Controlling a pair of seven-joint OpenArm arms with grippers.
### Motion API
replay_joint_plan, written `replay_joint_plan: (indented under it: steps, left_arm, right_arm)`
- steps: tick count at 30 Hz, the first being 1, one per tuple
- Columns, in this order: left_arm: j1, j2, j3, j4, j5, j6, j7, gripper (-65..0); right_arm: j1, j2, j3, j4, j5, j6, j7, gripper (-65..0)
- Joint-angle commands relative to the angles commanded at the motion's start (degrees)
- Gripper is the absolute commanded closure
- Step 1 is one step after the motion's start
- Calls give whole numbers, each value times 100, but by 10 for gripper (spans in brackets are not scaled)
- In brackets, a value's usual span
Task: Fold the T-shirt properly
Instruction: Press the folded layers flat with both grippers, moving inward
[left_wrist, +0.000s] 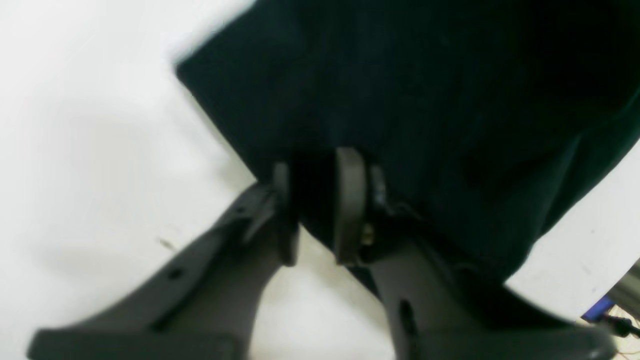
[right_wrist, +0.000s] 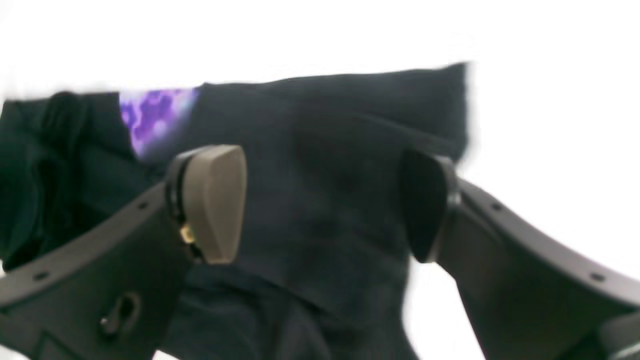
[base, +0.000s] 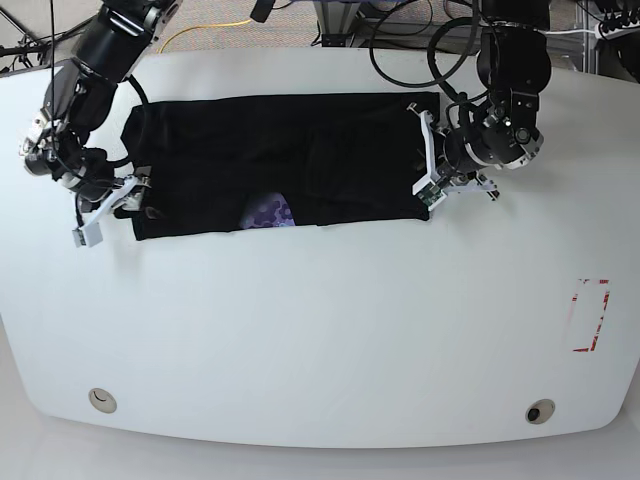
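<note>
T-shirt (base: 300, 170): black matt cloth, fine knit, w/ glossy-looking purple print (right_wrist: 152, 117). Worktop (base: 320, 330): smooth white, slight sheen. Fingers (right_wrist: 217, 200): matt grey-brown plastic pads, dark plastic frames.

Motion blur is smearing the T-shirt (right_wrist: 320, 200) edges in both wrist views. Folded cloth is hiding most of the purple patch (base: 268, 212). The left end effector (left_wrist: 315, 210) is covering the hem between its fingers. The bench's far corners are running out of frame.
</note>
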Motion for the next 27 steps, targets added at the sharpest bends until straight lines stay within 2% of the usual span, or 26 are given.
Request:
replay_joint_plan:
  steps: [5,9,15,22,27]
  left_arm:
    - [70,9,-53,-141,0,0,-141,-50]
    - [88,18,-53,-141,0,0,-141,-50]
    - [62,26,-53,-114,0,0,-141,-50]
    - [44,26,-62,-132,0,0,-141,-50]
    - [44,26,-62,-141,0,0,-141,-50]
  right_arm:
    - [141,281,545,-536,18,0,-220,-461]
    - [114,484,615,-897,18,0,-220,-461]
    - [-97,440,615,-1160,26,0,-220,-460]
    - [-352,-132,563,-914,35,0,-229,-460]
    - [-501,-686,545,-422,26,0,-448,-460]
